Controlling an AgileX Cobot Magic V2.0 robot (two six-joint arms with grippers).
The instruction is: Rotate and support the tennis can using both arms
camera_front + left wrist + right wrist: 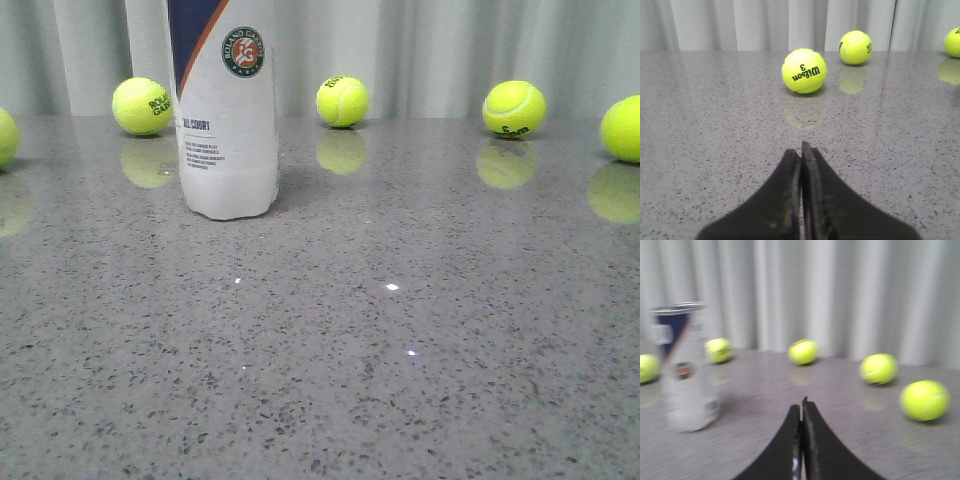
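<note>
The tennis can (228, 110) stands upright on the grey speckled table, left of centre in the front view, its top cut off by the frame. Its navy and orange label and round emblem face the camera. The blurred right wrist view also catches the tennis can (686, 367), off to one side and well ahead of my right gripper (802, 405), which is shut with nothing in it. My left gripper (801, 150) is shut and empty too, low over bare table. Neither arm appears in the front view.
Several yellow-green tennis balls lie along the table's back edge before a pale curtain, among them one (342, 101) to the left of the can and one (514, 108) to its right. A Wilson ball (804, 70) sits ahead of the left gripper.
</note>
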